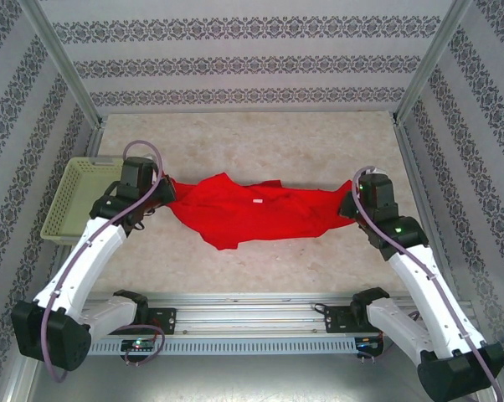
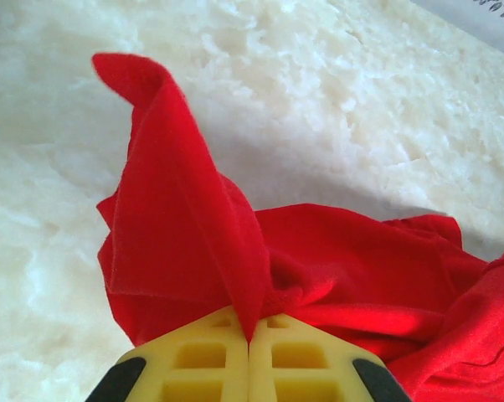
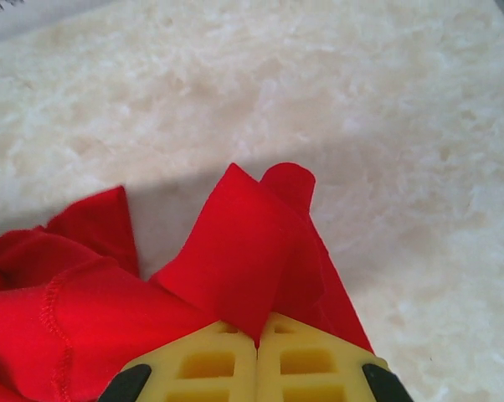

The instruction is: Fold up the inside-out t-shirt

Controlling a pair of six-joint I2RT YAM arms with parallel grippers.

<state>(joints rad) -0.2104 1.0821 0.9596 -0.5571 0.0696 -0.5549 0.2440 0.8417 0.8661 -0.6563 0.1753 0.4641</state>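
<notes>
Table: open room beyond and nearside of cloth. Inside-out t-shirt: red, rumpled, strung sideways just R of basket at table's L edge. L gripper jaws pinch the end nearest basket; R gripper jaws pinch the end farthest from basket.

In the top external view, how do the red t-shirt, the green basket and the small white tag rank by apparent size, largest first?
1. red t-shirt, largest by far.
2. green basket, clearly smaller.
3. white tag, a tiny mark on the shirt.
</notes>
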